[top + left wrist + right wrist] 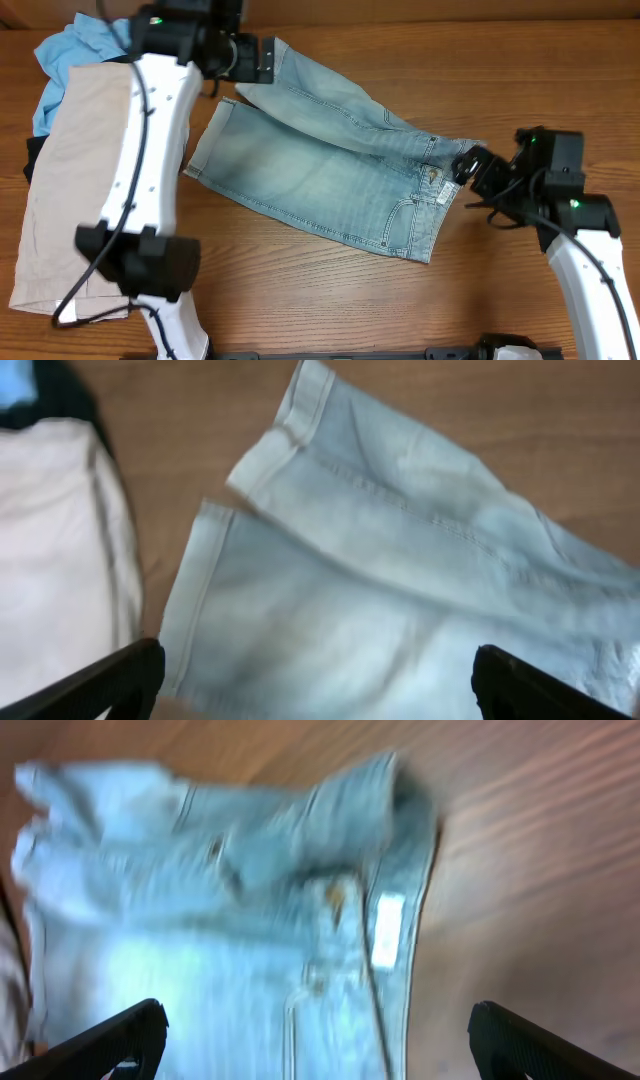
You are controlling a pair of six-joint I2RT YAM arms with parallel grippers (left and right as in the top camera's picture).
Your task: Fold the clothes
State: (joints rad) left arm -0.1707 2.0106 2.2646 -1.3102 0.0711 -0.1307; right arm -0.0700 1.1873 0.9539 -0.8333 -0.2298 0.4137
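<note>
Light-wash denim shorts [330,165] lie spread on the wooden table, legs toward the upper left, waist toward the right. My left gripper [262,60] is open and empty above the leg hems; its wrist view [315,680] shows both hems [265,455] below it. My right gripper [463,165] is open and empty at the waistband end; its wrist view [315,1040] shows the waistband with a white label [385,930]. Beige shorts [80,180] lie at the left, partly under my left arm, over a sky-blue top [85,45] and a black garment [35,160].
Bare wooden table [330,290] lies in front of the denim shorts and at the back right. The left arm's white link [150,150] crosses above the beige shorts. The table's front edge carries the arm bases.
</note>
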